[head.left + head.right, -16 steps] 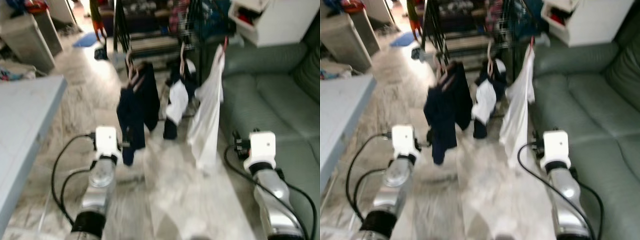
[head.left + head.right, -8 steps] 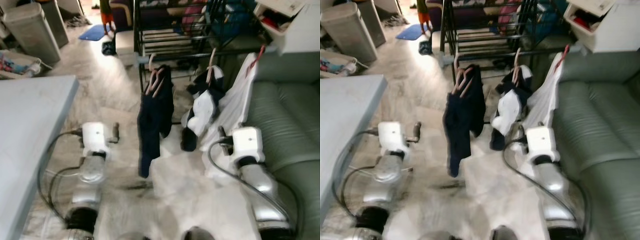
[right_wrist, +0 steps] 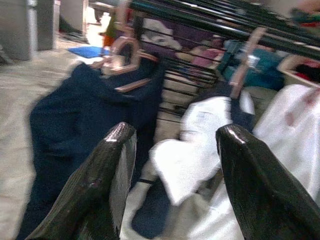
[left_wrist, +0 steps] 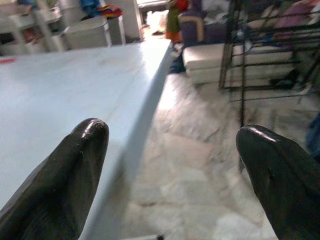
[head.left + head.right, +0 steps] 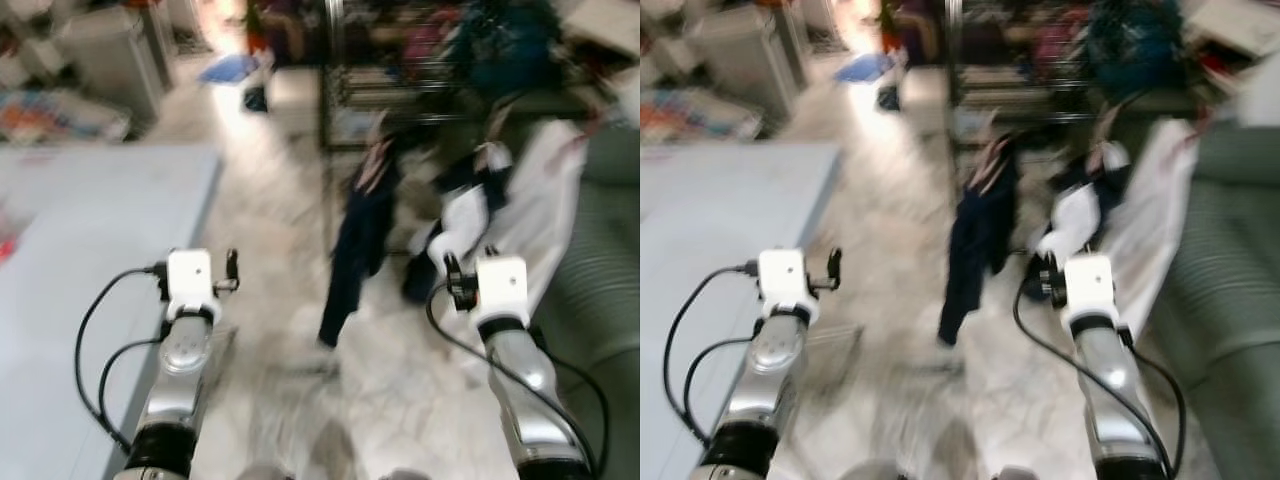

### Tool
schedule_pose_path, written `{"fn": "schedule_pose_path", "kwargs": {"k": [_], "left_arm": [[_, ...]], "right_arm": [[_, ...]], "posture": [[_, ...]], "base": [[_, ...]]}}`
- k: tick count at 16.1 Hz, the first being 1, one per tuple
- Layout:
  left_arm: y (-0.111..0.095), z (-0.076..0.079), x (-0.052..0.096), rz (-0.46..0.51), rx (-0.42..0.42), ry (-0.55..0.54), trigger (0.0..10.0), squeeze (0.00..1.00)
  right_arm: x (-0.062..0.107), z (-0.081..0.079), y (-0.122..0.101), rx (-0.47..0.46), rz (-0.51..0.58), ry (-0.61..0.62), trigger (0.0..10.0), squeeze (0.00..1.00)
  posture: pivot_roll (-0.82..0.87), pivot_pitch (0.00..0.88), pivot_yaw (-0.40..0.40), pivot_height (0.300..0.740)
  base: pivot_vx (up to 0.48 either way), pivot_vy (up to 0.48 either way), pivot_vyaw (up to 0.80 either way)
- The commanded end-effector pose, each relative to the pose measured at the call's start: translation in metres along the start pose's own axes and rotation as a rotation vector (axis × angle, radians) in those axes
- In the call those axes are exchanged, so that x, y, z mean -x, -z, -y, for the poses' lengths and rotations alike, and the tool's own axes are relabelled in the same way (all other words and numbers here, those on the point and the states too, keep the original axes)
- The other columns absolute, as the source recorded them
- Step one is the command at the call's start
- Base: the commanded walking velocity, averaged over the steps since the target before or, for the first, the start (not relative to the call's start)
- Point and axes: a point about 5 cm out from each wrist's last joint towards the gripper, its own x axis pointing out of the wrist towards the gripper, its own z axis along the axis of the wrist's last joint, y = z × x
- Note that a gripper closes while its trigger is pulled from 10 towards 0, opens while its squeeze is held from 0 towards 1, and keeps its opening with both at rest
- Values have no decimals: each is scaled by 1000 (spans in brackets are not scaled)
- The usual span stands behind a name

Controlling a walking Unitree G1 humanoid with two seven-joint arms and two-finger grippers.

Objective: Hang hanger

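Note:
A black clothes rack (image 5: 400,90) stands ahead with garments on pink hangers. A dark navy garment (image 5: 358,235) hangs on a pink hanger (image 3: 122,52), beside it a navy-and-white garment (image 3: 192,150), and a white garment (image 5: 545,215) at the right. My right gripper (image 3: 172,165) is open and holds nothing, just short of the navy-and-white garment. My left gripper (image 4: 172,165) is open and holds nothing, above the edge of the light blue table (image 4: 75,85). The head views are blurred.
The light blue table (image 5: 90,260) takes up the left. A grey-green sofa (image 5: 610,300) lies at the right. Grey bins (image 5: 110,60) and clutter stand far left, a white stool (image 4: 210,60) by the rack. Marble floor (image 5: 290,330) lies between table and rack.
The whole view has swung left: the table now takes more of the left and the rack sits further right. Both arms stay raised in front, grippers open.

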Motion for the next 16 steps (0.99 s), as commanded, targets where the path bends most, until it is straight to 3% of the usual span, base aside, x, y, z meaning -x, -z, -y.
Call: {"fn": "schedule_pose_path", "kwargs": {"k": [1,4,13,16], "left_arm": [[-3,-2,-1,10,-20,10,10000,0],[-10,3,-4,53,-22,55,10000,0],[-11,8,-4,53,-4,83,10000,0],[-11,8,-5,43,10,87,10000,0]], "right_arm": [[0,0,-1,-7,8,3,10000,0],[2,1,1,-38,2,11,10000,0],[1,2,2,-39,-3,16,10000,0],[1,3,3,-39,-7,20,10000,0]], "posture": [[-31,0,57,740],[-38,0,57,740],[-39,0,57,740],[-41,0,59,740]], "base": [[0,0,775],[254,0,0],[443,0,0],[374,301,0]]}}
